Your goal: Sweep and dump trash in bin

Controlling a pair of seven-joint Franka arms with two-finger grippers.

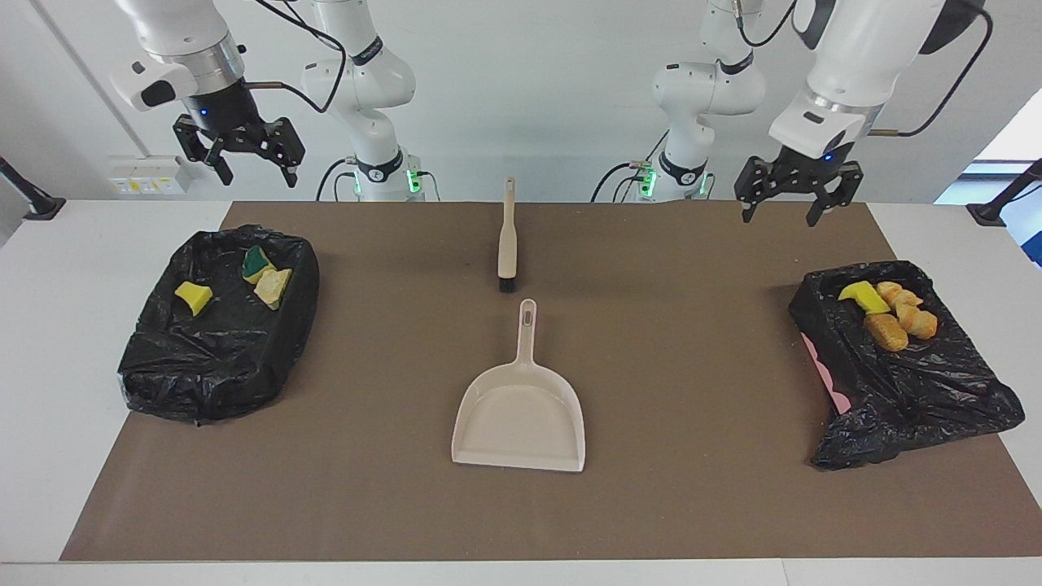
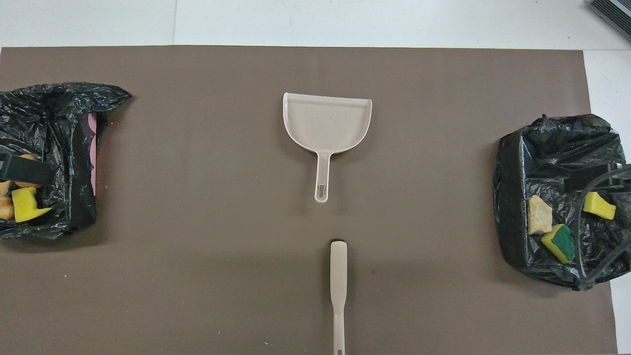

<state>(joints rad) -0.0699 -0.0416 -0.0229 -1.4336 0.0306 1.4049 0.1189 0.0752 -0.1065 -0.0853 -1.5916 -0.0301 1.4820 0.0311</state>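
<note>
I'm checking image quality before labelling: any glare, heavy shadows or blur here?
Facing view: even light, only faint shadows beside the dustpan and brush; the black bags shine in small patches.
Overhead view: sharp; a dim shadow band crosses the mat near the brush.

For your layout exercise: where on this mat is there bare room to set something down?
Bare mat lies between the dustpan and each bin, and along the edge farthest from the robots. It is tight only mid-table, where the brush nearly meets the dustpan's handle. Both bins hold trash.
</note>
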